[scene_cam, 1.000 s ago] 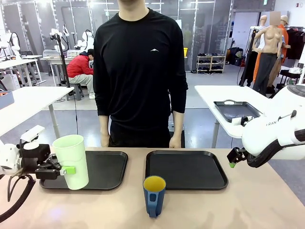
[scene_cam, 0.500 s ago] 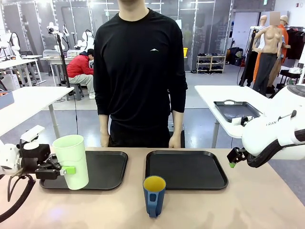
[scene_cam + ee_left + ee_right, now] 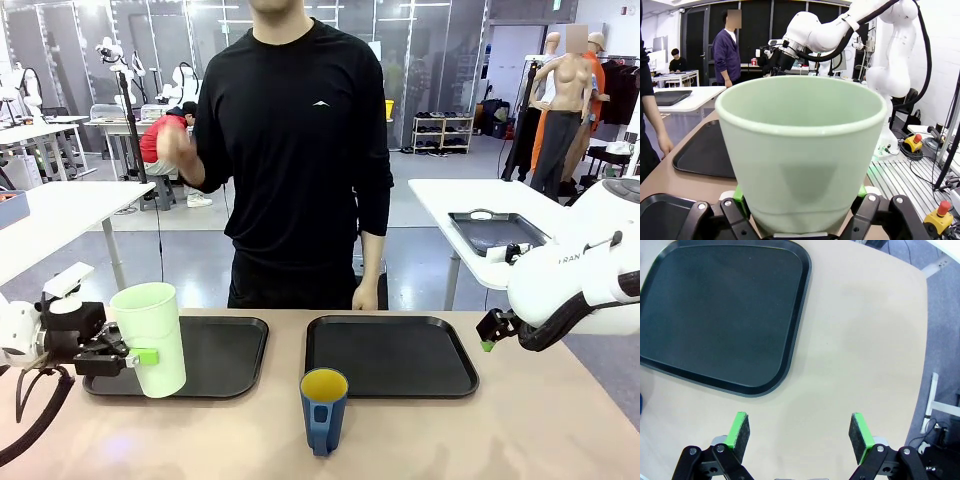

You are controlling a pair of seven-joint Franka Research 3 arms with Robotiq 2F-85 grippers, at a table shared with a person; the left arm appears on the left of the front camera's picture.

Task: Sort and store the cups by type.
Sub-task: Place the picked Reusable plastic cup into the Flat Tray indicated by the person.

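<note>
Mint-green tumbler (image 3: pixel 150 338) clamped in the left gripper (image 3: pixel 135 356), at the left tray's (image 3: pixel 225 350) near corner.
Its base is cut off in the wrist view (resting or lifted, unclear). Blue mug (image 3: pixel 323 410) stands on the table (image 3: pixel 540 430) near its front edge; right gripper (image 3: pixel 799 432) gapes beside the right tray (image 3: pixel 715 315). The person's hand (image 3: pixel 180 150), blurred, has risen since a second ago.

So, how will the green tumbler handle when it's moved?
The tumbler looks like thin plastic, so probably light and slightly springy in the left pincer. Tall, tapering to a narrow base, it could tip when set on the tray. Its smooth wall may slip.
</note>
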